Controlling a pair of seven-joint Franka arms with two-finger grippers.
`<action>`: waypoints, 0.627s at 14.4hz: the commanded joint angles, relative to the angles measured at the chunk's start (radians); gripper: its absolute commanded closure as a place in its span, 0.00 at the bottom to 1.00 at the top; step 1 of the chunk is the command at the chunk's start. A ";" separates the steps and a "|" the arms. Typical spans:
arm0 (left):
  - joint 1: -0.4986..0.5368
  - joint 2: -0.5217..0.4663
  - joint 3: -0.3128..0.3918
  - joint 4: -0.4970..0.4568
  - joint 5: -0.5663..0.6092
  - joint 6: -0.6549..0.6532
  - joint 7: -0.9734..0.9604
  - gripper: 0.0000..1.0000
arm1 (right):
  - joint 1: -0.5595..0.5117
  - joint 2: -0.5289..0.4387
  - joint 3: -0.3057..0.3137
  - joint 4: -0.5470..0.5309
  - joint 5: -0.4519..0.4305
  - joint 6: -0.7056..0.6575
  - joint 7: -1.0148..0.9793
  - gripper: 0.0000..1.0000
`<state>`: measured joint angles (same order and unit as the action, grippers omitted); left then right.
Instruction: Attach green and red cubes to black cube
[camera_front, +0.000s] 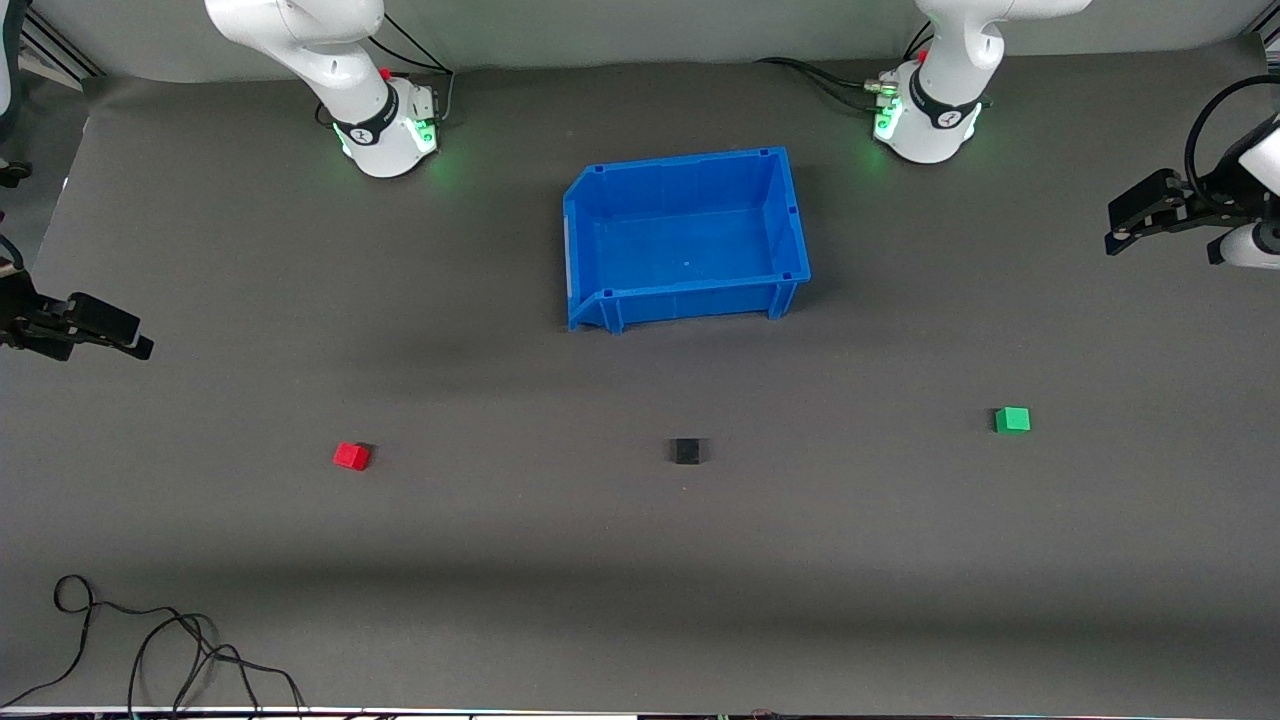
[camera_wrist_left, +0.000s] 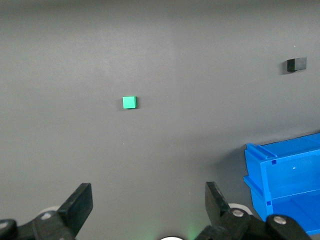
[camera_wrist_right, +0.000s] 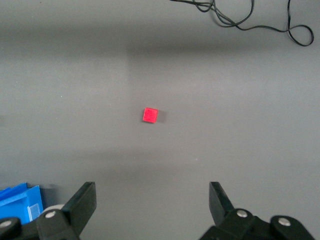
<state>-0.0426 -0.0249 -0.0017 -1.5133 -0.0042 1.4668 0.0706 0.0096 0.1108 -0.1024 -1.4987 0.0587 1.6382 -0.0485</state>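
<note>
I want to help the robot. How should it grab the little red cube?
Probably straight down from above, pinching two opposite flat sides of the red cube. It sits flat on the table with bare space all around. The open right gripper looks best placed; turn it to match the cube's slightly turned sides.

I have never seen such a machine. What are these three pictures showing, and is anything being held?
Two white robot arms stand at a grey table. One picture looks down from a high camera facing them; the other two come from cameras on each arm's wrist. On the table lie a red cube, a black cube and a green cube in a row, apart, nearer the camera than an empty blue bin. The left gripper hangs above the green cube's end, the right gripper above the red cube's. Both jaws are open, holding nothing.
</note>
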 joint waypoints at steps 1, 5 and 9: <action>0.024 -0.010 -0.006 -0.007 0.012 -0.009 -0.018 0.00 | 0.004 0.010 -0.003 0.012 0.007 -0.021 0.009 0.00; 0.021 -0.013 -0.009 -0.005 0.010 -0.048 -0.191 0.00 | -0.002 0.010 -0.003 0.003 0.001 -0.021 0.016 0.00; 0.027 -0.015 -0.004 -0.001 0.003 -0.103 -0.508 0.00 | -0.005 0.010 -0.031 0.005 0.006 -0.052 0.193 0.00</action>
<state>-0.0201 -0.0253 -0.0052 -1.5126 -0.0042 1.3955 -0.2894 0.0063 0.1199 -0.1197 -1.5041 0.0583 1.6221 0.0294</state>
